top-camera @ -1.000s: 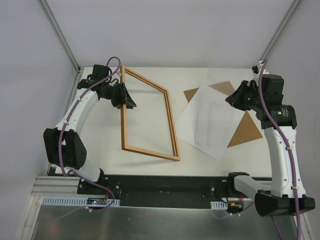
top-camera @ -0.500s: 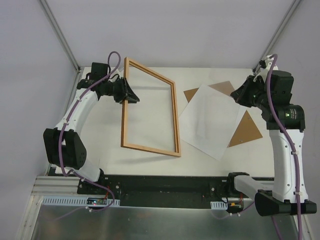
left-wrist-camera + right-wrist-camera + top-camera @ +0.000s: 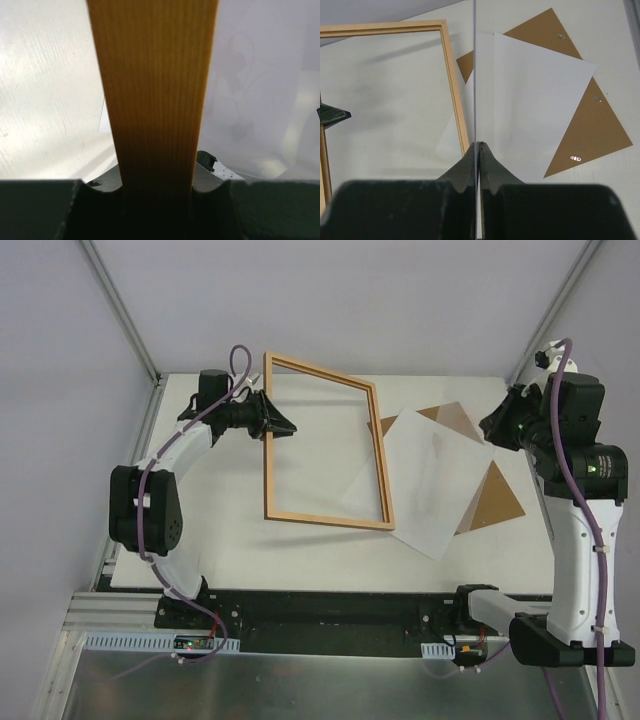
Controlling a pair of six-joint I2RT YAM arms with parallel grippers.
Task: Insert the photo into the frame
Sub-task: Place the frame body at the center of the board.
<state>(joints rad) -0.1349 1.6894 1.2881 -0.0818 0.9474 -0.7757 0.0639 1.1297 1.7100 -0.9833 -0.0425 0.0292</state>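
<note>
The frame [image 3: 382, 455] is a thin orange-brown wooden rectangle, held tilted with its far edge raised. My left gripper [image 3: 272, 425] is shut on its left rail, which fills the left wrist view [image 3: 155, 90]. The frame's right rail overlaps the left edge of the photo [image 3: 425, 495]. The photo lies white side up on the table, also seen in the right wrist view [image 3: 535, 100]. My right gripper [image 3: 492, 430] is shut on a thin clear pane [image 3: 475, 75], seen edge-on, above the photo's right side. The frame's right rail also shows in the right wrist view [image 3: 452, 80].
A brown fibreboard backing board [image 3: 495, 500] lies under the photo at the right, its clips visible [image 3: 575, 158]. The table's far corners meet slanted wall posts [image 3: 120, 310]. A black rail runs along the near edge [image 3: 330, 605].
My left arm has swung the frame to the right and raised it, so its right rail now overlaps the photo. My right gripper has drawn up and to the right.
</note>
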